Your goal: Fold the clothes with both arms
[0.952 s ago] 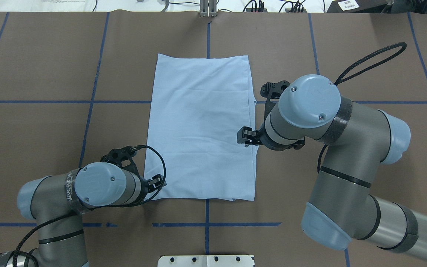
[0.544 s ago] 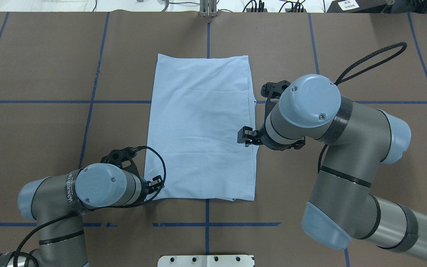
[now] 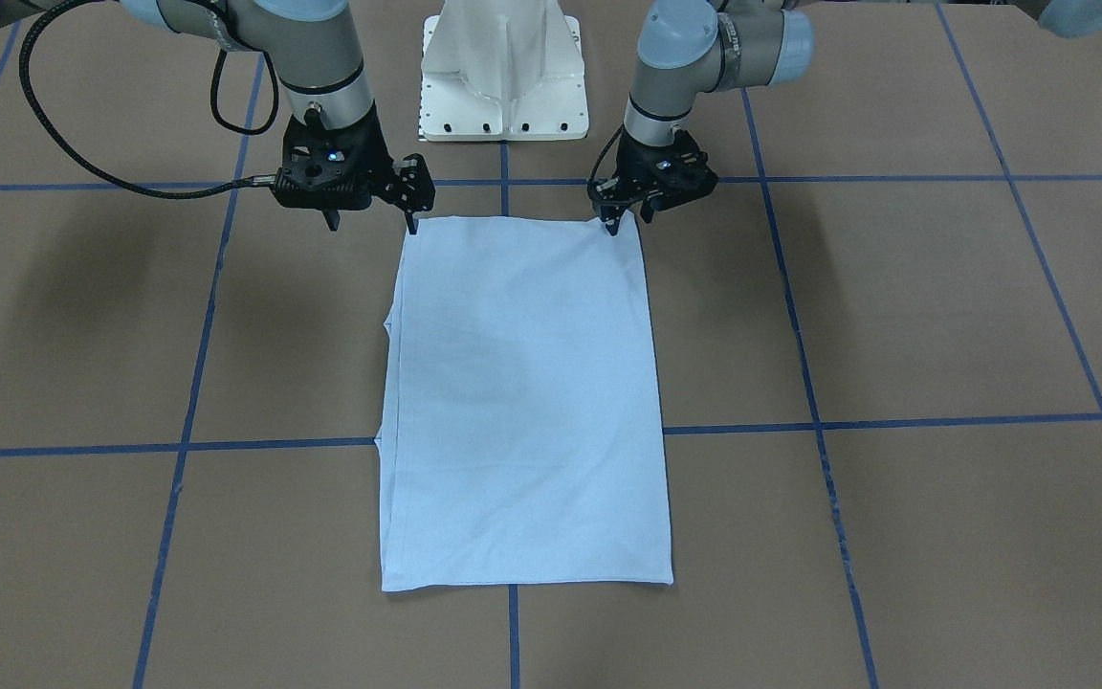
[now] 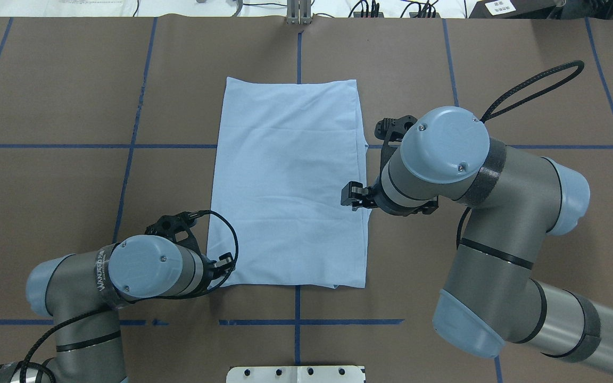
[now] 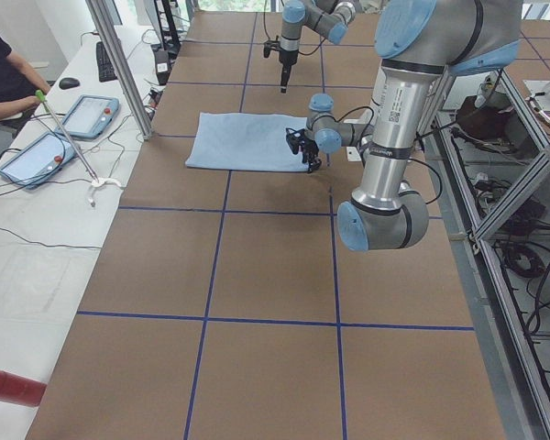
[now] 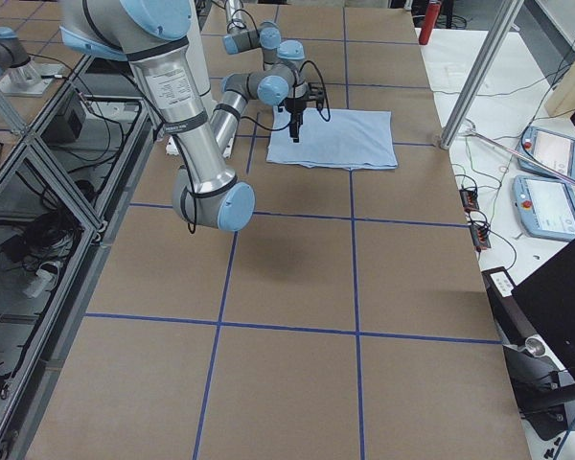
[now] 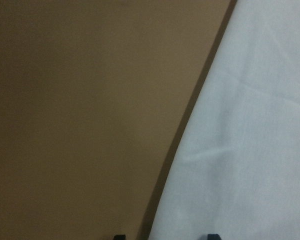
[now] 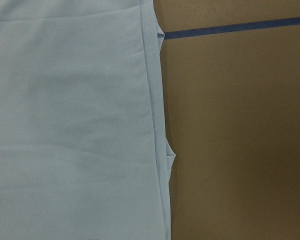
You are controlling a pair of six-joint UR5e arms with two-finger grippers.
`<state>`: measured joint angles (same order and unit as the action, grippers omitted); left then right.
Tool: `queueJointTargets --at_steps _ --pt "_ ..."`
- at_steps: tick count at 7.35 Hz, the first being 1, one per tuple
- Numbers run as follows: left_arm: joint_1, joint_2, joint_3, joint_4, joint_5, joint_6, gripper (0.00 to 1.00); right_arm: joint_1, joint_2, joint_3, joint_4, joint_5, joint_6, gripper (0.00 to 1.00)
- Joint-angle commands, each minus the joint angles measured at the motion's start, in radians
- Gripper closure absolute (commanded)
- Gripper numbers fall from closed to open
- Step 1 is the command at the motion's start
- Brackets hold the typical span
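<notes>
Left claw (image 3: 623, 222) is spread open, tips pointing down right at the upper right corner of the T-shirt (image 3: 522, 402) as the front-facing view shows it. Its wrist cam backs that up: two fingertips apart at the bottom of the frame, the cloth edge running up between them, nothing pinched.

Right claw (image 3: 371, 222) is open too, and wide. In the front-facing view it sits at the shirt's upper left corner, one finger by the corner and the other over bare bench (image 4: 72, 106). It looks like it's hanging above the cloth, not on it. The overhead view puts it partway along the shirt's right-hand edge, so I can't tell exactly which spot is under it. Its wrist cam only shows hem and brown surface, no fingers.

The shirt lies flat in the middle of the bench as a long narrow rectangle across the blue tape lines (image 4: 297, 322). No sleeves, collar or print show, so I'd say the lengthwise folds are done.

What's left, as far as I can judge: both claws need to actually pinch that robot-side short edge and carry it over to the far end, maybe more than once. Nothing is gripped yet.
</notes>
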<state>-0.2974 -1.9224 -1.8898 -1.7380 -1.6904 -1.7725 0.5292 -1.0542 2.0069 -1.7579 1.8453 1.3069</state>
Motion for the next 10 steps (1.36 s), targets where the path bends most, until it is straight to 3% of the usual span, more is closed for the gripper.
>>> queueJointTargets --at_steps 1,5,6,9,10 --pt "0.004 -0.003 0.003 0.000 0.000 -0.001 0.39 0.000 -0.006 0.001 0.000 0.000 0.000 0.00" --pt "0.006 -0.012 0.002 0.000 0.000 -0.008 0.94 0.000 -0.004 0.003 0.000 0.000 0.000 0.00" --pt "0.007 -0.013 0.000 -0.002 0.000 -0.008 1.00 0.000 -0.004 0.004 0.000 0.000 0.002 0.00" --pt "0.012 -0.004 -0.009 0.003 0.000 -0.005 1.00 -0.002 -0.010 0.003 0.000 -0.001 0.011 0.00" --pt "0.014 -0.012 -0.032 0.065 -0.002 -0.005 1.00 -0.002 -0.013 0.006 0.000 0.000 0.041 0.00"
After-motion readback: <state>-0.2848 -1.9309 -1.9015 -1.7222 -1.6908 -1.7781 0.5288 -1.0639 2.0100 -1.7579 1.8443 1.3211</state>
